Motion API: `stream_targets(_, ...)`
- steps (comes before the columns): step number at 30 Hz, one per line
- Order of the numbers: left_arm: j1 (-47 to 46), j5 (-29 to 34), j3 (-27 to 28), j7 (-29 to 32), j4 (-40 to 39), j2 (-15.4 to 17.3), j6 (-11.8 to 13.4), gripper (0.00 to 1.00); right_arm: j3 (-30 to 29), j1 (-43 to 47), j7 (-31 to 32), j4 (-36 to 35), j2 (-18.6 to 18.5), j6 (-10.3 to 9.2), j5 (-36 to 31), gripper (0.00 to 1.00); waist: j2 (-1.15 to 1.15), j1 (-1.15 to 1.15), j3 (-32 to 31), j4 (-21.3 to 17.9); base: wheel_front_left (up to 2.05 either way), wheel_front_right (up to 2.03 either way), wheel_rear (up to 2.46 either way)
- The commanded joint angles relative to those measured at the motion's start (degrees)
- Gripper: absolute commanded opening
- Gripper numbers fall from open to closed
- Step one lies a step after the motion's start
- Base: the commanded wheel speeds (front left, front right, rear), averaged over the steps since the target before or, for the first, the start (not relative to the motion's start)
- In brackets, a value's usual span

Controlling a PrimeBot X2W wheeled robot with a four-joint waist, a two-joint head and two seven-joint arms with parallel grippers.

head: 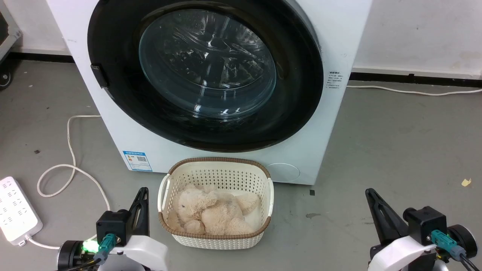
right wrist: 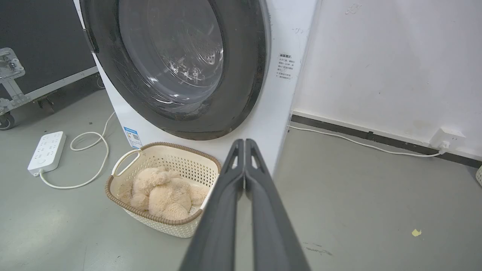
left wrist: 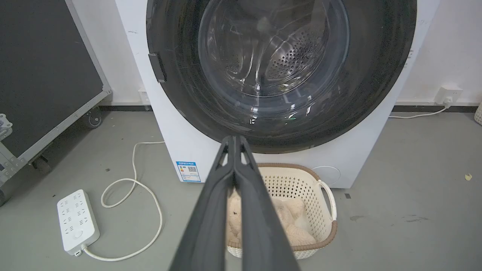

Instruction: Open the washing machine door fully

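Both closed, empty: left gripper (left wrist: 234, 140), right gripper (right wrist: 244, 143).

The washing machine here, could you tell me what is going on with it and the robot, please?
The robot is meant to open the door fully, but that has not started. The door looks shut against the washing machine. The left gripper and right gripper are both shut and empty, low in front of the machine, and neither touches the door. A basket with a plush toy in it stands on the floor between them, just before the machine.
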Motion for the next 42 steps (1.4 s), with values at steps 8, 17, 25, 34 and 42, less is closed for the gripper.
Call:
stream_targets(8, 0.0, 0.0, 0.1, 0.0, 0.0, 0.0, 0.0, 1.0, 0.0, 0.0, 0.0, 0.0, 0.0, 0.01, 0.1, 1.0, 0.0, 0.0, 0.0, 0.0, 0.0, 0.0, 0.0)
stream_targets(17, 0.1, -0.2, -0.3, -1.0, 0.0, 0.0, 0.3, 1.0, -0.1, 0.2, -1.0, -0.3, 0.0, 0.0, 0.8, 1.0, 0.0, 0.0, 0.1, 0.0, 0.0, 0.0, 0.0)
stream_targets(25, 0.1, -0.5, -0.8, -2.0, -0.1, 0.0, 0.6, 1.0, -0.4, 0.3, -2.0, -0.7, 0.0, 0.0, 1.4, 1.0, 0.0, 0.0, 0.6, 0.0, 0.0, 0.0, 0.0)
stream_targets(34, -0.7, -0.8, -1.4, -3.0, -0.7, 0.0, 1.0, 1.0, -0.5, -0.2, -3.0, -1.5, 0.0, -0.01, 1.7, 1.0, 0.0, 0.0, 2.4, 0.3, 0.0, 0.0, 0.0)
stream_targets(42, -1.5, -1.0, -2.1, -4.0, -1.3, 0.0, 1.3, 1.0, -0.8, -1.6, -4.0, -1.8, -0.3, -0.02, 2.9, 0.0, 0.0, 0.0, 4.6, 0.9, 0.0, 0.0, 0.0)
